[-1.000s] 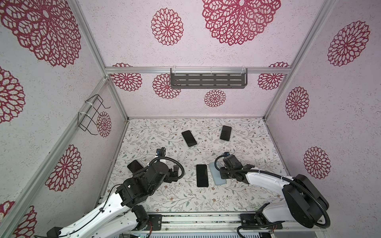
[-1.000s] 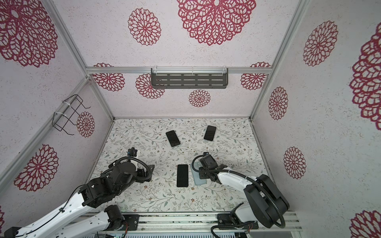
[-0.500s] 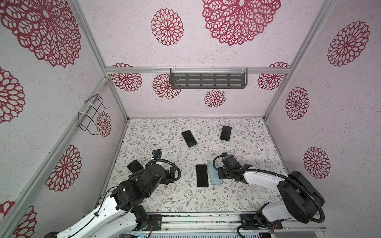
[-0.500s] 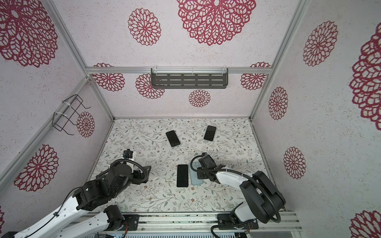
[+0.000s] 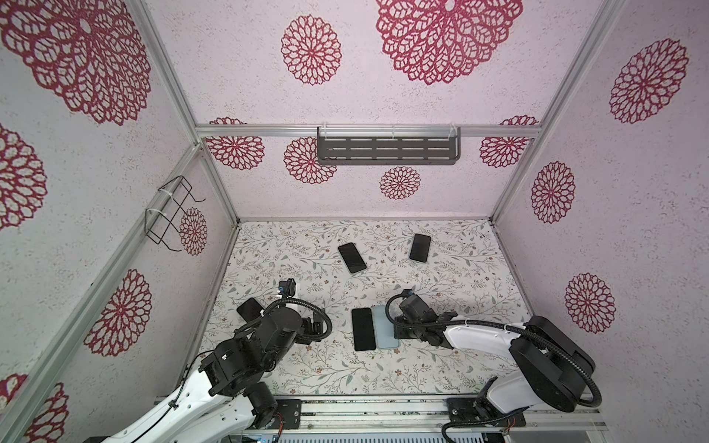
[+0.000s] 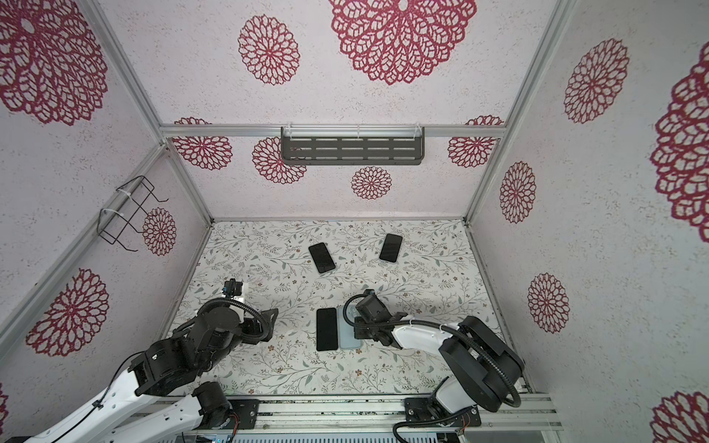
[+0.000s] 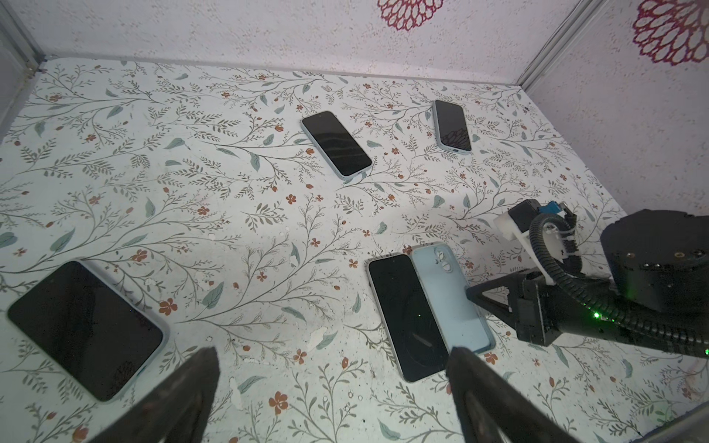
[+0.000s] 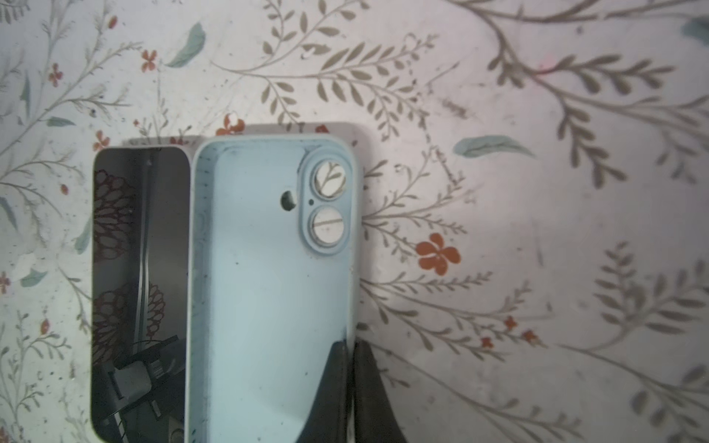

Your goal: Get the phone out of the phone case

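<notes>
Bench (image 5: 441, 368): flowered top, carrying every phone; both arms reach in from its near edge.
Left arm (image 5: 261, 345): bent low over the near left part of the bench.
Right arm (image 5: 472, 337): stretched out low from the near right toward the middle.
Shelf (image 5: 387, 151): grey, slotted, fixed to the rail on the back wall.
Wire rack (image 5: 169, 214): black, tied to the rail on the left wall.
Far phones: two dark-screened ones lie apart near the back, one angled (image 5: 351, 257), one nearer the right (image 5: 420, 247).
Left phone (image 7: 84, 330): flat, screen up, by the left edge; in both top views the left arm partly hides it.
Phone (image 5: 363, 328): out of its cover, flat and screen up in the near middle, its long side against the cover.
Phone case (image 8: 261, 307): pale blue, empty, hollow side up, just beside the phone on its right; the bench shows through the camera holes.
Left pincer (image 7: 333, 354): spread wide with nothing between its fingers, hanging above the bench left of the phone.
Right pincer (image 8: 351, 345): pinched tight on the phone case's right-hand rim, one finger inside the hollow, one outside.
</notes>
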Controlling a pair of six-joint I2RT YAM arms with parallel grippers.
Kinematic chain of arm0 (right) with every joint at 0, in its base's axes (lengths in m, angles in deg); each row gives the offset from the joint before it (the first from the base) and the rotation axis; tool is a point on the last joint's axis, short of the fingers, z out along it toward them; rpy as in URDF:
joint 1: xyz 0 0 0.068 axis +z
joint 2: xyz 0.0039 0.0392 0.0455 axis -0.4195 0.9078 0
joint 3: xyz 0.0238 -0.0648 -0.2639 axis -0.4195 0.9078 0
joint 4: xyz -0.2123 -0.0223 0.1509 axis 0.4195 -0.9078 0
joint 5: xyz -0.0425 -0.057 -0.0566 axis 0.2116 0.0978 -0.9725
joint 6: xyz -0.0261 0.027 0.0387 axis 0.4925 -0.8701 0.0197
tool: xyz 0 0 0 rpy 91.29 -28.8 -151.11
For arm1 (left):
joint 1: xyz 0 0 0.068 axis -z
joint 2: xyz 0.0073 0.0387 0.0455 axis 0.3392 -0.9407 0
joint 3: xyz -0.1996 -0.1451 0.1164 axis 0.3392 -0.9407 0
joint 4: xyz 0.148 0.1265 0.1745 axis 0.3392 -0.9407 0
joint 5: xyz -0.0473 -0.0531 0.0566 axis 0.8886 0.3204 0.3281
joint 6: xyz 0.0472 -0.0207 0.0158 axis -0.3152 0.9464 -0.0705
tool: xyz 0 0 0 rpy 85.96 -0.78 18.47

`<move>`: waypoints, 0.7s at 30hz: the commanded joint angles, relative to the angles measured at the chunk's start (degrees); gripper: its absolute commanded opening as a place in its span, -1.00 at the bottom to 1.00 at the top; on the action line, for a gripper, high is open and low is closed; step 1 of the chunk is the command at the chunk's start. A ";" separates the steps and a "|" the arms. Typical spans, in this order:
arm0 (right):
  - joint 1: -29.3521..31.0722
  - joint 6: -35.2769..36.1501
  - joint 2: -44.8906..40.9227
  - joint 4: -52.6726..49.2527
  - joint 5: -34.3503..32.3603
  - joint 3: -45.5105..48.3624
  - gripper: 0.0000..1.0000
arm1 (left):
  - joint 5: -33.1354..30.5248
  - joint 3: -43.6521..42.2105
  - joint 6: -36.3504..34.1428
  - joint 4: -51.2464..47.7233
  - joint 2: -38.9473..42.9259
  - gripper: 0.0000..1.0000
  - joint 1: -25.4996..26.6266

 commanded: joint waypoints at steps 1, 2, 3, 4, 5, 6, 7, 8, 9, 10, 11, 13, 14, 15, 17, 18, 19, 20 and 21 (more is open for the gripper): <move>2.25 -6.78 1.67 2.60 0.26 0.21 -0.85 | -0.85 0.36 0.71 -0.47 0.60 0.94 -0.78; 2.85 -8.28 1.92 3.55 -0.10 0.11 -0.86 | -0.83 0.43 0.80 -0.47 0.48 0.94 -0.78; 3.61 -9.85 2.21 4.72 -0.44 0.24 -0.85 | -0.81 0.52 0.84 -0.43 0.47 0.94 -0.78; 4.47 -11.36 2.41 5.94 -0.63 0.24 -0.86 | -0.86 0.62 0.93 -0.47 0.35 0.94 -0.78; 5.22 -12.67 2.87 6.62 -0.77 -0.09 -0.87 | -0.81 0.71 1.00 -0.44 0.26 0.94 -0.74; 6.11 -13.82 3.34 6.68 -1.34 -0.63 -0.88 | -0.81 0.87 1.02 -0.33 0.16 0.94 -0.78; 6.96 -15.17 3.96 6.84 -1.91 -1.46 -0.89 | -0.86 1.04 1.02 -0.38 0.06 0.94 -0.78; 7.96 -16.47 4.44 7.42 -2.18 -1.97 -0.89 | -0.93 1.23 1.09 -0.36 -0.01 0.94 -0.78; 8.96 -17.93 4.85 8.09 -2.80 -2.32 -0.90 | -0.94 1.33 1.12 -0.26 -0.01 0.94 -0.78; 10.00 -19.16 5.26 8.91 -3.35 -2.77 -0.90 | -0.86 1.41 1.26 -0.07 0.03 0.94 -0.78; 10.83 -20.20 5.95 9.09 -3.63 -3.48 -0.90 | -0.85 1.34 1.12 0.12 0.07 0.94 -0.78; 12.17 -21.07 7.21 7.87 -4.89 -5.55 -0.90 | -0.94 1.50 1.09 0.34 -0.01 0.94 -0.78; 12.54 -21.28 7.68 6.59 -5.60 -6.48 -0.90 | -0.91 1.59 1.11 0.26 -0.01 0.94 -0.78; 12.78 -21.45 7.94 5.44 -6.32 -7.28 -0.90 | -0.88 1.83 1.12 0.16 -0.13 0.94 -0.78; 12.78 -21.51 6.89 4.28 -7.59 -7.28 -0.90 | -0.81 1.95 1.19 0.21 -0.01 0.94 -0.78; 12.67 -20.75 5.94 2.80 -8.81 -7.56 -0.91 | -0.70 1.80 1.19 0.43 0.12 0.94 -0.78; 12.51 -19.75 5.27 0.57 -9.81 -8.29 -0.93 | -0.60 1.60 1.34 0.60 0.18 0.94 -0.77; 12.32 -18.91 4.79 -1.29 -10.60 -8.97 -0.94 | -0.44 1.36 1.37 0.82 0.20 0.94 -0.78; 11.98 -17.98 4.13 -3.54 -11.35 -9.35 -0.94 | -0.16 1.25 1.40 0.98 0.25 0.94 -0.78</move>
